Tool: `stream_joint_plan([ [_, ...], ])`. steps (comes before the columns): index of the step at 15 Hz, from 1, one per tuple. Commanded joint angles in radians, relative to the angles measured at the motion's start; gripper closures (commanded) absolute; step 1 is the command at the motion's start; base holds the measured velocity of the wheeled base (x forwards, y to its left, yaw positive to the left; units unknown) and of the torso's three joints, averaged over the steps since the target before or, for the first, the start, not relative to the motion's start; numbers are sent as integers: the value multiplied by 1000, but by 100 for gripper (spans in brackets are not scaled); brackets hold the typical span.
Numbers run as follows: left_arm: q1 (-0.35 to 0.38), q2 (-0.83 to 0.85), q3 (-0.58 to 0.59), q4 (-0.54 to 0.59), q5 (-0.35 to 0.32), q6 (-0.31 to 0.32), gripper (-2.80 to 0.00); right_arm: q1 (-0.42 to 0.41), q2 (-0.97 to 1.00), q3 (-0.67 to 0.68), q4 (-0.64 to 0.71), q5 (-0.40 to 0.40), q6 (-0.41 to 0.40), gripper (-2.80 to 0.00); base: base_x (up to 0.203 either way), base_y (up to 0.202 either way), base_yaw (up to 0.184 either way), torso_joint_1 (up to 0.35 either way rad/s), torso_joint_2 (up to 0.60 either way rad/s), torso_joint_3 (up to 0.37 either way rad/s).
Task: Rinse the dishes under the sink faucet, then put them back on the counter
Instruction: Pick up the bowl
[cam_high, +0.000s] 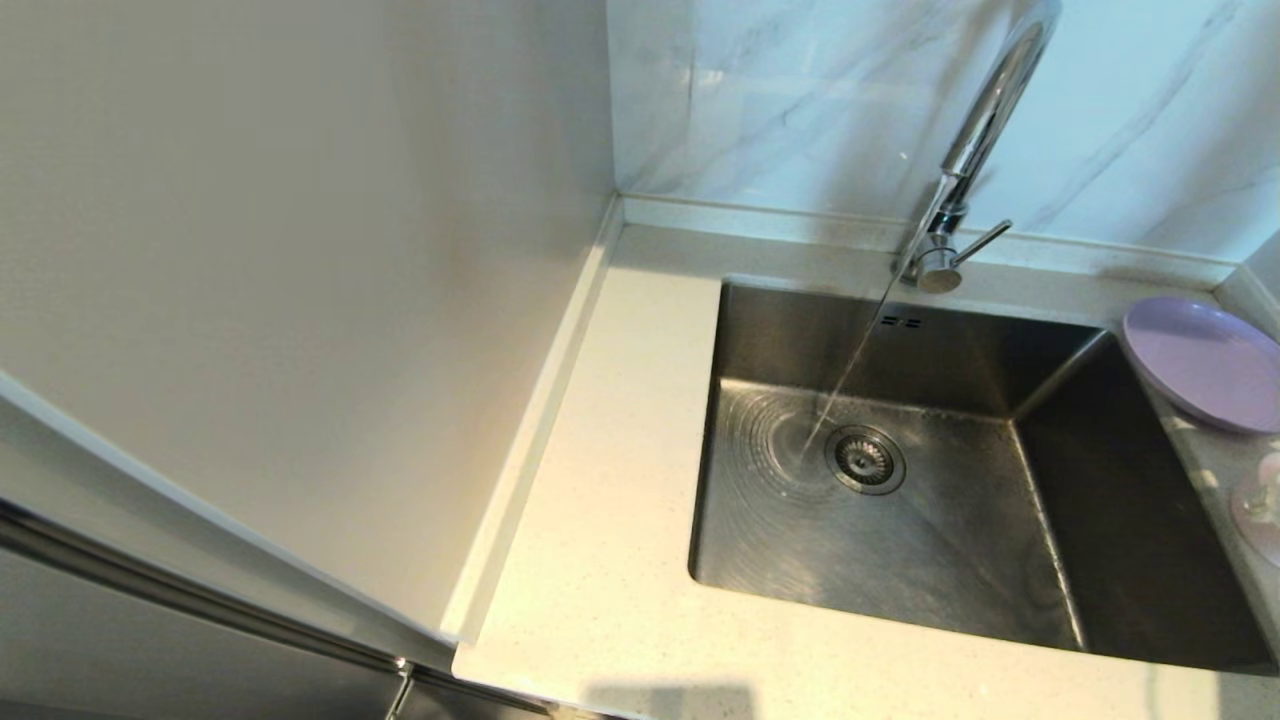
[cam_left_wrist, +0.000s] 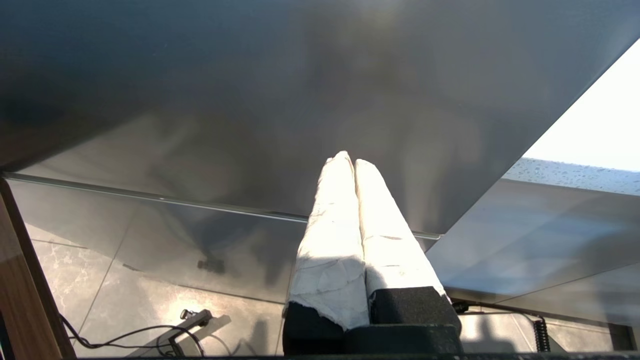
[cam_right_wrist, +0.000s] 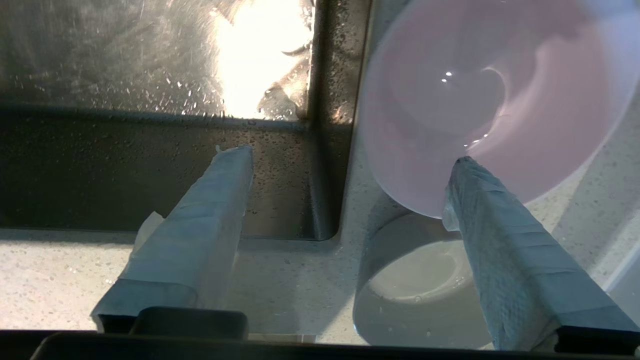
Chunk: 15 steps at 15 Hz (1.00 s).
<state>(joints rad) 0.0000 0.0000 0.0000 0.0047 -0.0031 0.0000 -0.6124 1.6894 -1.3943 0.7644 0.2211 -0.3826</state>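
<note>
The lilac plate (cam_high: 1200, 360) lies on the counter (cam_high: 600, 500) to the right of the sink (cam_high: 900, 560). The pale pink-white bowl (cam_high: 1262, 500) stands just in front of it at the picture's edge. Water runs from the chrome faucet (cam_high: 985, 110) onto the sink floor beside the drain strainer (cam_high: 865, 460). Neither arm shows in the head view. My right gripper (cam_right_wrist: 350, 156) hangs open over the sink's corner, holding nothing. One of its fingers (cam_right_wrist: 505, 240) crosses above the bowl (cam_right_wrist: 415, 285), its tip over the near part of it. My left gripper (cam_left_wrist: 348, 159) is shut and empty, parked low.
The faucet's side lever (cam_high: 985, 243) sticks out to the right. White marble-veined tiles (cam_high: 800, 100) back the counter, and a tall pale panel (cam_high: 300, 250) closes its left side. The sink wall (cam_right_wrist: 150, 165) is beaded with drops. A grey panel (cam_left_wrist: 250, 100) fills the left wrist view.
</note>
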Motion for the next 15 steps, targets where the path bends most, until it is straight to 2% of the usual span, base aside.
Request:
stream_joint_plan([
  [1, 0, 0, 0, 0, 0, 0, 0, 19, 15, 15, 3, 1, -2, -280, 0, 0, 0, 0, 0, 0],
  [4, 0, 0, 0, 0, 0, 0, 0, 30, 41, 79, -137, -9, -1, -280, 0, 0, 0, 0, 0, 0],
  [6, 0, 0, 0, 0, 0, 0, 0, 36, 68, 111, -204, -62, -1, -280, 0, 0, 0, 0, 0, 0],
  [15, 0, 0, 0, 0, 0, 0, 0, 36, 101, 109, -214, -72, 2, -280, 0, 0, 0, 0, 0, 0],
])
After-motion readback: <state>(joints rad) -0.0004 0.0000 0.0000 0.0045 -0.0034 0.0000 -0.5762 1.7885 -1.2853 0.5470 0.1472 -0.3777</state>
